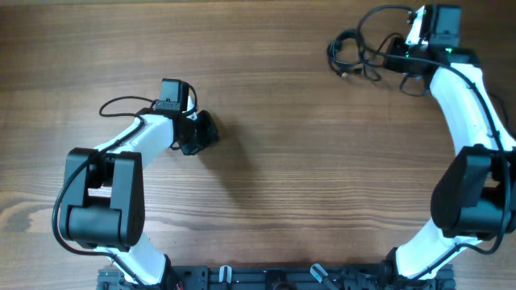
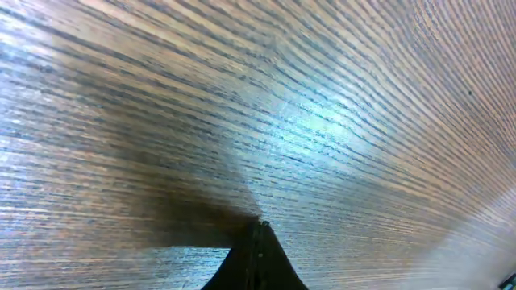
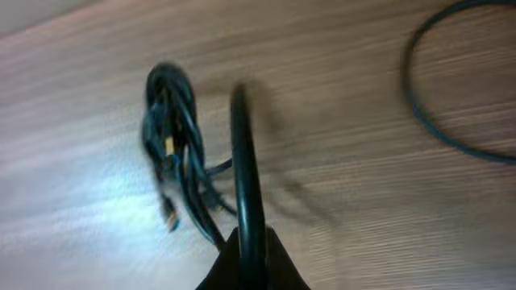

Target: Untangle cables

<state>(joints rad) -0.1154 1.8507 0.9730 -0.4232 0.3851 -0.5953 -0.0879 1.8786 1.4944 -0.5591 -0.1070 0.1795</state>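
Note:
The cables [image 1: 355, 55] are thin black cords in a loose clump at the far right of the table. My right gripper [image 1: 397, 53] sits at the clump's right side. In the right wrist view it [image 3: 250, 242] is shut on one black cable strand [image 3: 242, 161] that runs up from the fingers. The bunched part of the clump [image 3: 173, 137], with small plug ends, lies to its left. Another loop [image 3: 451, 121] curves at the upper right. My left gripper [image 1: 201, 133] is shut and empty at the left middle, far from the cables. Its view [image 2: 260, 234] shows only bare wood.
The wooden table [image 1: 290, 161] fills all views. A thicker black wire [image 1: 121, 105] loops out from the left arm. The arm bases and a black rail [image 1: 274, 278] stand along the front edge.

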